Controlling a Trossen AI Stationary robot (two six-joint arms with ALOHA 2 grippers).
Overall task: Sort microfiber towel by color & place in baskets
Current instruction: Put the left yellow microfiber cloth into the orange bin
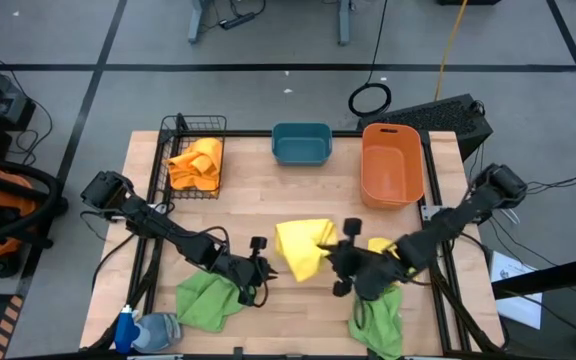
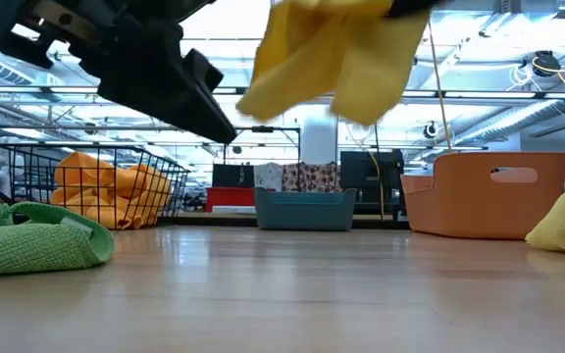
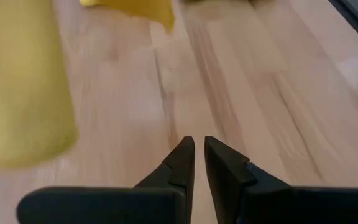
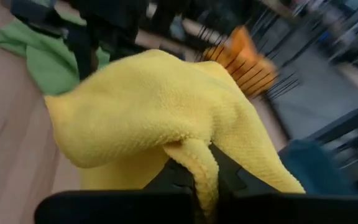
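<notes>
A yellow towel (image 1: 303, 246) hangs lifted over the table's middle, with my right gripper (image 1: 341, 257) shut on it. In the low view the yellow towel (image 2: 333, 54) hangs clear of the wood. My left gripper (image 1: 267, 268) hovers just left of it, shut and empty (image 3: 197, 144), beside a green towel (image 1: 208, 300) lying flat. A second yellow towel (image 1: 384, 245) lies under my right arm, and another green towel (image 1: 378, 320) lies near the front edge. At the back stand the black wire basket (image 1: 180, 128) holding orange towels (image 1: 196, 163), the teal tub (image 1: 301, 143) and the orange bin (image 1: 392, 165). My right gripper pinches a bunched fold of the yellow towel (image 4: 199, 163) between its two fingers, coming from the table's right and slanting slightly down. The rest of the cloth drapes slack ahead of and below the fingers, lifted clear of the table.
A blue and grey object (image 1: 140, 330) lies at the front left corner. Bare wood (image 1: 268, 205) lies between the towels and the baskets. The room beyond holds a black case (image 1: 448, 112) behind the orange bin.
</notes>
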